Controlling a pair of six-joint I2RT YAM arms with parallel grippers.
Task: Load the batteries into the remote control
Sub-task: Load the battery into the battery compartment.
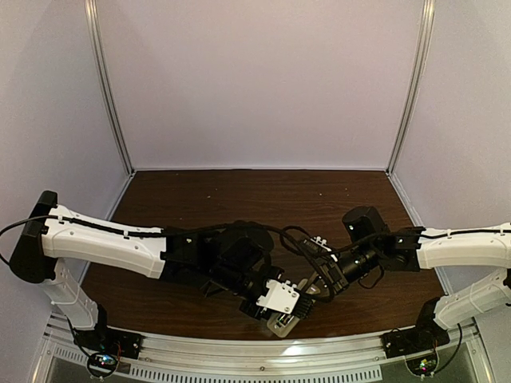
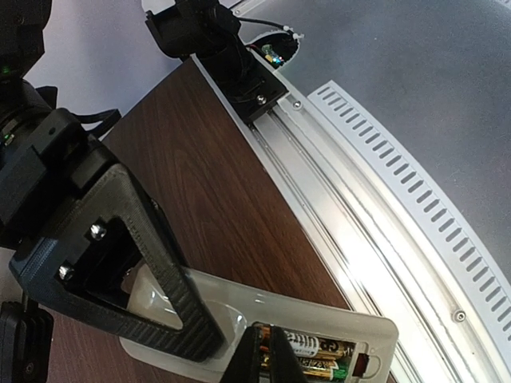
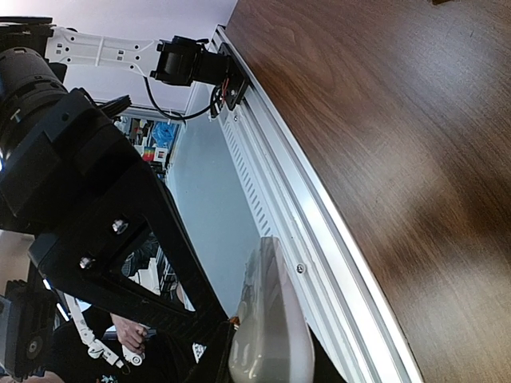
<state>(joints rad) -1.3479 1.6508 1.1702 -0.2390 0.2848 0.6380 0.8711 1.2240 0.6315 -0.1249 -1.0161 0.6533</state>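
Two batteries [image 2: 319, 357] to press, lying along remote [image 2: 379, 335], just right of closed-together left claw [image 2: 266, 355] at bottom centre; right claw [image 3: 265, 355] clamped on remote.

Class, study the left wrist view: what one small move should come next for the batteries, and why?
Probably a light downward press on the batteries to seat them. Both already lie side by side in the remote control's open compartment, no cover is in view, and I cannot tell whether they sit fully home.
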